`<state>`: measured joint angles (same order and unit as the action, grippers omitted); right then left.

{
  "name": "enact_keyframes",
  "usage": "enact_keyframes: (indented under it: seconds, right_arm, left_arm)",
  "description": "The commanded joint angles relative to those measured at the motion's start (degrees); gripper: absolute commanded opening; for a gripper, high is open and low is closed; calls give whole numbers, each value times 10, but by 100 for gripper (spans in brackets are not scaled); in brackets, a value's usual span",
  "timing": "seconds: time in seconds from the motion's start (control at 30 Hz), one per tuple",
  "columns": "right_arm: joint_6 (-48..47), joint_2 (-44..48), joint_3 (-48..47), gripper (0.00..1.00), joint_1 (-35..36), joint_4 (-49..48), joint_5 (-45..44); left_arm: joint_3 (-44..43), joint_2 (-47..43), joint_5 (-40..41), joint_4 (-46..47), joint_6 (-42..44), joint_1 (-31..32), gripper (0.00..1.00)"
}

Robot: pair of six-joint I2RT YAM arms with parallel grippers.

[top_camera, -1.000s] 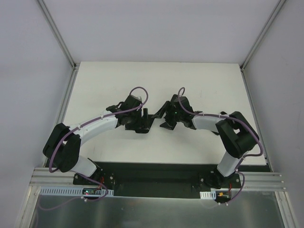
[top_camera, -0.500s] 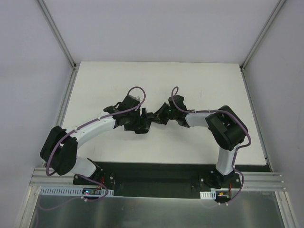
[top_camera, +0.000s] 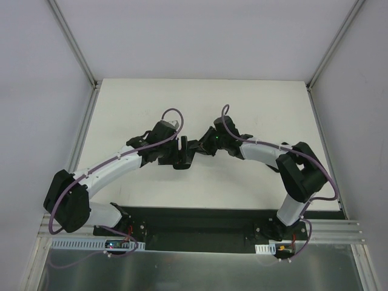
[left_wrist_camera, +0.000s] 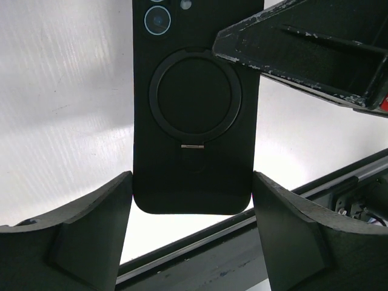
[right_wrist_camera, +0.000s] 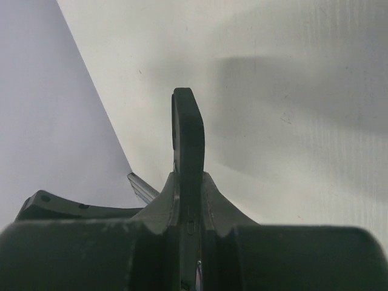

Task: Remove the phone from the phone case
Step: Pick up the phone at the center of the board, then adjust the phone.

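The black phone case (left_wrist_camera: 194,121) shows its back in the left wrist view, with a ring stand and the phone's camera lens (left_wrist_camera: 157,21) in the cutout at the top. My left gripper (left_wrist_camera: 193,185) is shut across the case's lower end, both fingers against its sides. In the top view the case (top_camera: 193,147) hangs between my two grippers above the table's middle. My right gripper (top_camera: 205,145) is shut on the case's other end. The right wrist view has the case edge-on (right_wrist_camera: 187,127), pinched between the fingers (right_wrist_camera: 212,194). The phone's screen side is hidden.
A white table (top_camera: 254,103) lies below, boxed in by grey walls and aluminium posts (top_camera: 73,42). A black base rail (left_wrist_camera: 242,242) runs along the near edge. One right finger (left_wrist_camera: 303,54) crosses the left wrist view's upper right.
My right gripper has swung left toward the case and gone from open to shut on its end. The left arm has lifted slightly, still gripping the case.
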<state>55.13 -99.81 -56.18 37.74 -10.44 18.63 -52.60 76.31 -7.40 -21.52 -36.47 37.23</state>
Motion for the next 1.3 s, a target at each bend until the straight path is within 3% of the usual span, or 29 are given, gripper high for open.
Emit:
enact_keyframes:
  seconds: [0.0, 0.07, 0.13, 0.4, 0.5, 0.87, 1.27]
  right_arm:
    - [-64, 36, -36, 1, 12, 139, -79]
    - [-64, 41, -37, 1, 14, 151, -90]
    - [-63, 44, -37, 1, 13, 158, -95]
    - [-67, 48, -61, 2, 23, 198, -111]
    - [-63, 45, -78, 2, 25, 214, -114]
    - [-92, 32, -133, 1, 30, 289, -107]
    - [-106, 31, -155, 1, 31, 332, -106]
  left_arm:
    - [-30, -34, 51, -16, 54, 17, 76]
    - [-33, -37, 54, -21, 58, 21, 82]
    - [-35, -38, 50, -23, 65, 23, 96]
    - [-51, -7, 52, -23, 80, 56, 99]
    - [-65, 21, 71, -23, 88, 88, 92]
    - [-94, 69, 99, -31, 133, 138, 91]
    - [-153, 150, 275, -67, 163, 209, 67]
